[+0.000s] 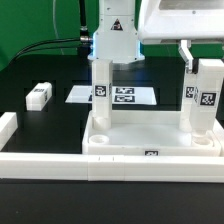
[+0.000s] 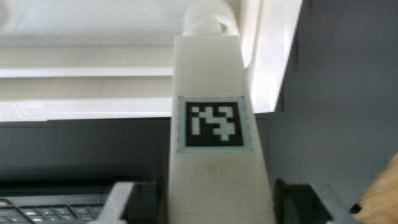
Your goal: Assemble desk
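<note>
The white tray-like tabletop (image 1: pixel 150 143) lies at the front of the black table, rim up. One white leg (image 1: pixel 101 92) stands upright in its corner at the exterior view's left. A second tagged leg (image 1: pixel 207 98) stands upright at the corner on the exterior view's right, and my gripper (image 1: pixel 196 62) comes down from above, shut on its upper part. In the wrist view this leg (image 2: pixel 214 120) fills the middle between my dark fingers (image 2: pixel 150 206), its far end against the tabletop (image 2: pixel 89 40). Another leg (image 1: pixel 38 95) lies loose on the table at the exterior view's left.
The marker board (image 1: pixel 120 96) lies flat behind the tabletop. White border rails run along the front (image 1: pixel 60 166) and the exterior view's left (image 1: pixel 8 128). The arm's base (image 1: pixel 115 35) rises at the back.
</note>
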Robot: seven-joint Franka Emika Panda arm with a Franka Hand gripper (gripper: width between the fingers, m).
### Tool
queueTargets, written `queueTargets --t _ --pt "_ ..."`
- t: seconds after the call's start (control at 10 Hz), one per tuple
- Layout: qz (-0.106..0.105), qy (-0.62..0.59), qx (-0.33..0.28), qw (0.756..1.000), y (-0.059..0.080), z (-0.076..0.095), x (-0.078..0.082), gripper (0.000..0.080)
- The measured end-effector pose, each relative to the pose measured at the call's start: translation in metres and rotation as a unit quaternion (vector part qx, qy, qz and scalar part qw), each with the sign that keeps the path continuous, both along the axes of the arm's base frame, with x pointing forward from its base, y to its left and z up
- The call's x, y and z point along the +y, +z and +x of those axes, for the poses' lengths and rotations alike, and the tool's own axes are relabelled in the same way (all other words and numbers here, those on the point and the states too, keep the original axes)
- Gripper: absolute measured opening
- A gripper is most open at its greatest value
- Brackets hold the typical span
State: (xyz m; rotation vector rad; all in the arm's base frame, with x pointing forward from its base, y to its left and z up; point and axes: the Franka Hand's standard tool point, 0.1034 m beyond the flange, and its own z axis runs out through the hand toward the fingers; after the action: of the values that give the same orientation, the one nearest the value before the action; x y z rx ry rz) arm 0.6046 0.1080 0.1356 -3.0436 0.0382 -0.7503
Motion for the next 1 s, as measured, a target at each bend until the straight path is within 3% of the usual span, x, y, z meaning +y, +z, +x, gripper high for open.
queueTargets --t 1.0 --pt "-0.005 0.005 -0.009 1.000 -0.0086 0.0038 0.0054 0.0285"
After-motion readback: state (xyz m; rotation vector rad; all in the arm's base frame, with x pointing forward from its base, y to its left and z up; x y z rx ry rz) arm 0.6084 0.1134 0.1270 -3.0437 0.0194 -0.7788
